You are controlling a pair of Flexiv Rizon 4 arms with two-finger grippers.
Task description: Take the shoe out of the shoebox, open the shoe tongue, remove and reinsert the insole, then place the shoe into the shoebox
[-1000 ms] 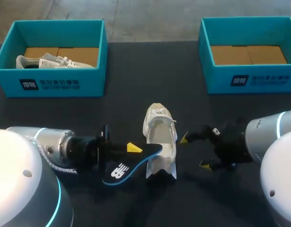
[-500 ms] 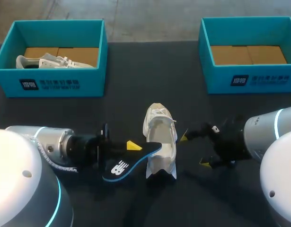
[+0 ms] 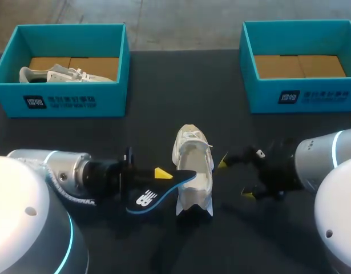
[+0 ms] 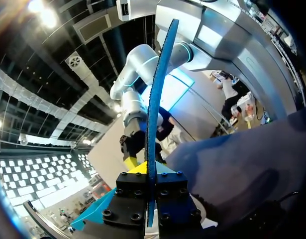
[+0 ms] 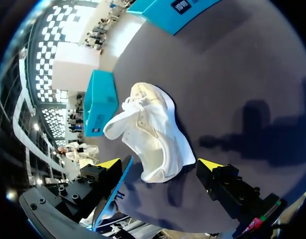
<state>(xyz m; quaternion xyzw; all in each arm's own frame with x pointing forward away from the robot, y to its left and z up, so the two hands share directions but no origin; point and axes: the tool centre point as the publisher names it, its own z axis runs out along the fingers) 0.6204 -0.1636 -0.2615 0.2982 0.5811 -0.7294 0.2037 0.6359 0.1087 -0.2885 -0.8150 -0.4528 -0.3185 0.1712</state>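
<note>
Left gripper is clamped on the insole, which it holds roughly flat with its far end at the white shoe. The shoe lies mid-worktop, outside both shoeboxes. Right gripper stands with fingers apart just beside the shoe, not touching it.

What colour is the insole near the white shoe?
The insole is black with a blue rim, clearest in the head view.
</note>
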